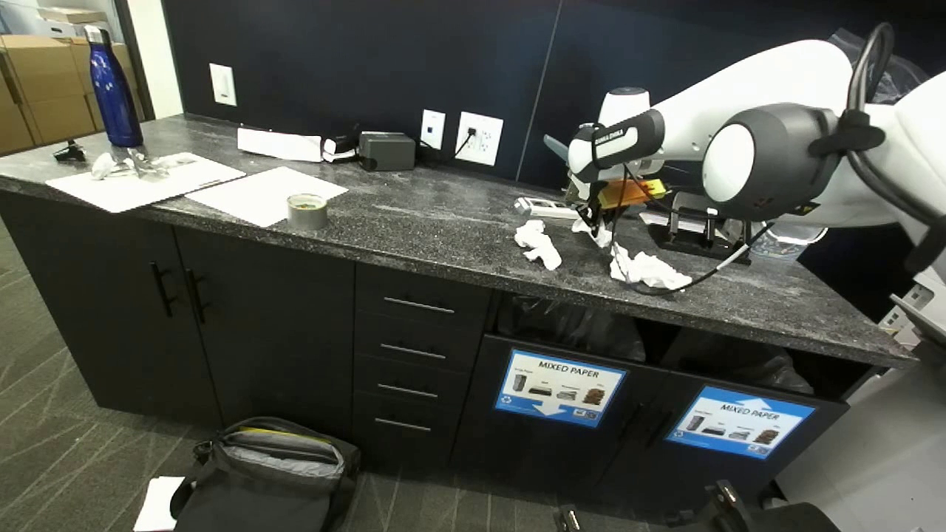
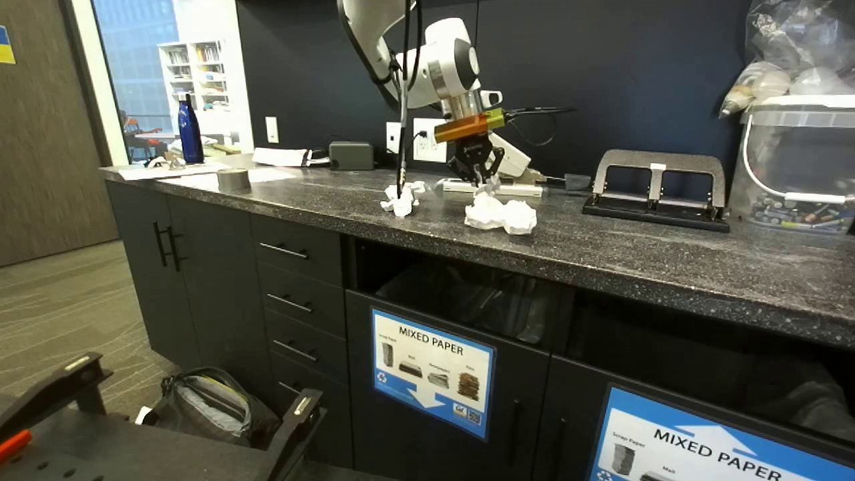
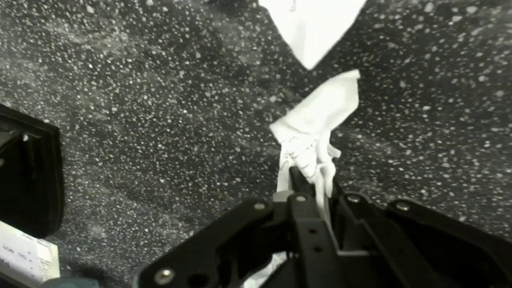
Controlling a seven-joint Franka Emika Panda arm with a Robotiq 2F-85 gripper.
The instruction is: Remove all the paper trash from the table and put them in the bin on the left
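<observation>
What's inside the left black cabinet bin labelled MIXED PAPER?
A crinkled translucent plastic liner shows at the opening in both exterior views. Anything lower is hidden by the black front of the bin, so I can't tell whether the liner holds anything.

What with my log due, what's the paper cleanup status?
Claw shut on a crumpled paper scrap. More scraps nearby. Countertop above the bin, possibly in the way.

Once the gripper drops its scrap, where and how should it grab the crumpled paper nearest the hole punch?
I'd probably pinch the crumpled paper at the dip between its two lumps, coming straight down. It lies low on the countertop, and in an exterior view the rounded lumps look bulkier than the dip.
</observation>
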